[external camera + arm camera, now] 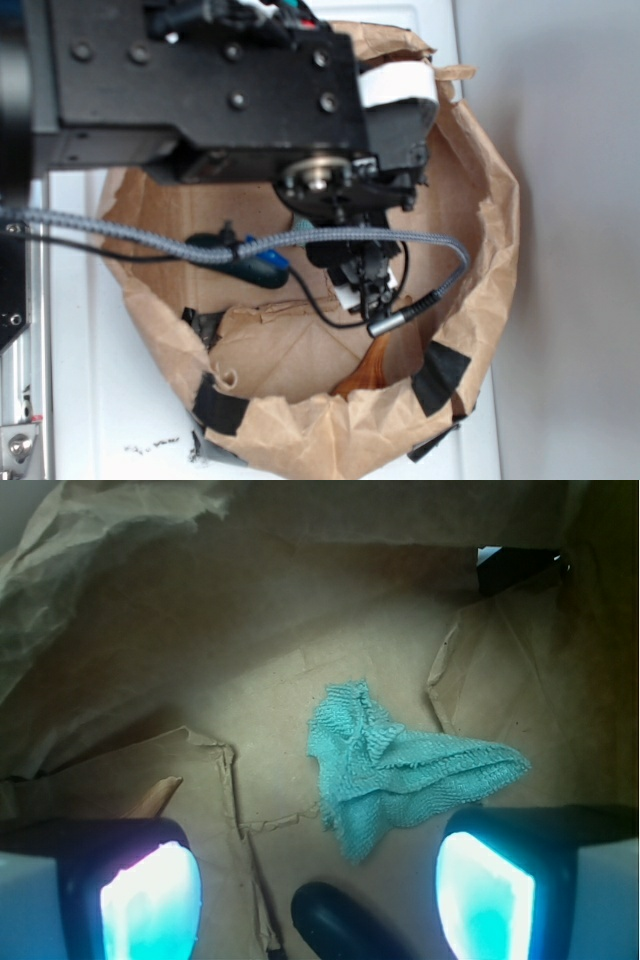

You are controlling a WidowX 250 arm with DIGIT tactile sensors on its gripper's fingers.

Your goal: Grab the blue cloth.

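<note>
Brown paper bag (150, 630) floor (creased) bears blue cloth (395, 770).

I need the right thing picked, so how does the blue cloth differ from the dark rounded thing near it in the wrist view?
The blue cloth is pale teal and fuzzy; the dark rounded thing is smooth and glossy. The cloth lies crumpled in folds and fully in view; the dark thing is cut off by the frame edge. Both rest on the brown paper.

Dim, shadowed wrist view; glaring, blurred fingers (150, 905).
</note>
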